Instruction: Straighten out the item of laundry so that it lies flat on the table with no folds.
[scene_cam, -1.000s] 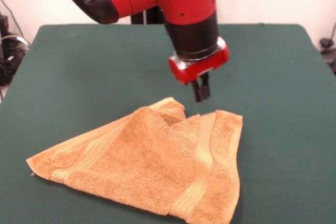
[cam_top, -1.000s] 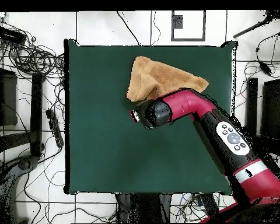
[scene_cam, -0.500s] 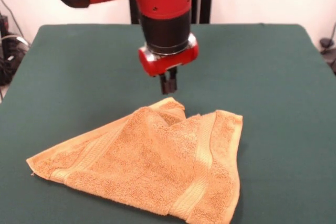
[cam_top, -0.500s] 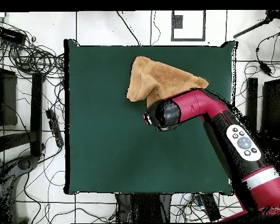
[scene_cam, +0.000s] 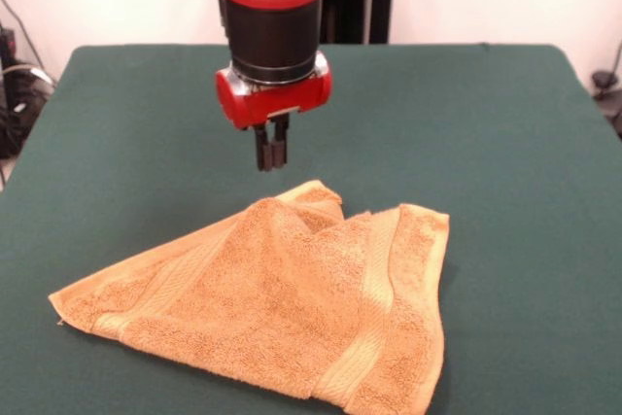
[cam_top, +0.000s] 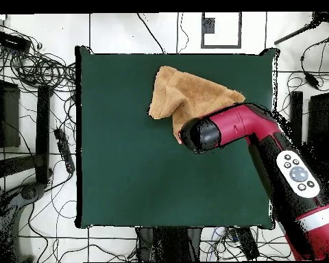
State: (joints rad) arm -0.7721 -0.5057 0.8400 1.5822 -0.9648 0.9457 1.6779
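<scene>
The orange-tan terry towel [scene_cam: 282,303] lies folded over itself into a rough triangle near the front edge of the dark green table [scene_cam: 486,143], with paler bands across it and a raised fold near its far corner. In the overhead view the towel [cam_top: 184,96] is at the table's [cam_top: 126,157] top middle, partly hidden by the arm. My gripper [scene_cam: 271,155] hangs above the table just behind the towel's far corner, fingers together and empty. In the overhead view the gripper is hidden under the arm's head [cam_top: 201,135].
Cables and dark equipment [cam_top: 30,103] lie on the floor to the left of the table in the overhead view. The red arm [cam_top: 277,164] reaches in from the lower right over the table's edge.
My gripper has moved left in the front view, from beside the towel's right far corner to behind its raised fold. The towel has not moved.
</scene>
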